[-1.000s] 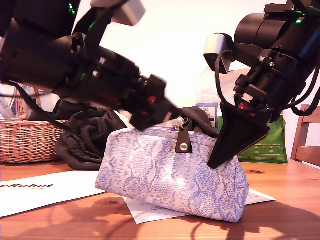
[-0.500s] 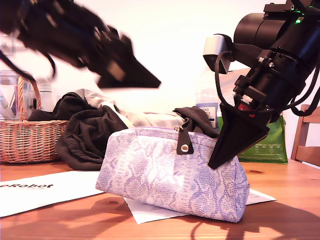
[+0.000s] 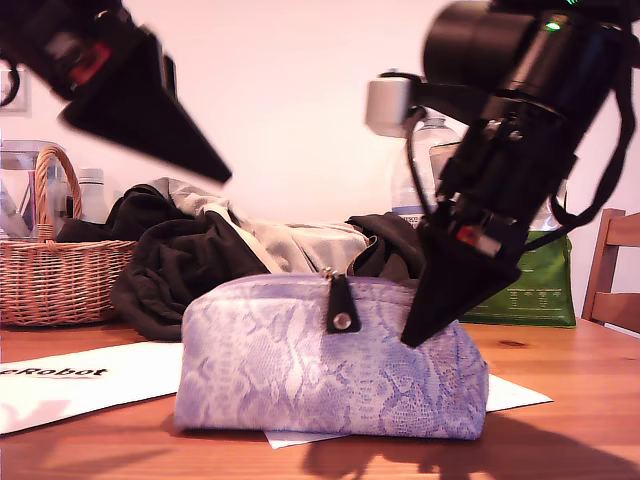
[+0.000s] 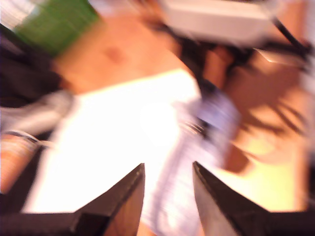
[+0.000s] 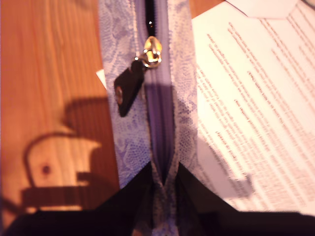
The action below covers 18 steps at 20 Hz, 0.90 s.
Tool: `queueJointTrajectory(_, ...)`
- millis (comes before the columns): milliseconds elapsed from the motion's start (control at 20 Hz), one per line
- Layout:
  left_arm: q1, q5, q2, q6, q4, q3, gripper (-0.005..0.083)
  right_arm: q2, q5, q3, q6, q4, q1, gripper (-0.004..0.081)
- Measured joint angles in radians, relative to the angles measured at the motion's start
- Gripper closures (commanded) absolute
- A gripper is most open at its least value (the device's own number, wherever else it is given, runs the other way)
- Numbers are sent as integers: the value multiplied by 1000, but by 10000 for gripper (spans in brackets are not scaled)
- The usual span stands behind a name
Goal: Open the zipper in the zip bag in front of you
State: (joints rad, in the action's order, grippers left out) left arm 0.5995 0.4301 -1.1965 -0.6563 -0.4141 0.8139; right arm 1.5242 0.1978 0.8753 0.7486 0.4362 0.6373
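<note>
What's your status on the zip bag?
My first end effector open, held high, empty. My second end effector shut on the end of the zip bag. The zipper pull hangs free, ungripped. Nothing in the way.

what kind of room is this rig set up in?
Probably a home dining room, not a lab: a wooden table, a wicker basket, a heap of clothes and a wooden chair behind it.

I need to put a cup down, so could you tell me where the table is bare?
Bare wood lies at the exterior view's right, between the zip bag and the green foil bag. The near edge in front of the printed sheets is also free. Behind the pouch it is crowded with dark clothes and a wicker basket.
</note>
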Motion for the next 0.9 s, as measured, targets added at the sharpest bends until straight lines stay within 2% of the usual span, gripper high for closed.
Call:
queueJointTrajectory(150, 0, 19, -30, -47, -5, 0, 366, 0, -24, 0, 6, -2, 18, 783)
queueJointTrajectory(400, 0, -21, -154, -105, 48, 0, 328, 0, -28, 0, 8, -2, 26, 783)
queueJointTrajectory(550, 0, -20, -201, -107, 131, 0, 328, 0, -27, 0, 8, -2, 26, 783)
queueJointTrajectory(850, 0, -19, -309, -107, 154, 0, 333, 0, -27, 0, 8, -5, 26, 783)
queueJointTrajectory(900, 0, -19, -317, -107, 156, 0, 386, 0, -26, 0, 8, -7, 26, 782)
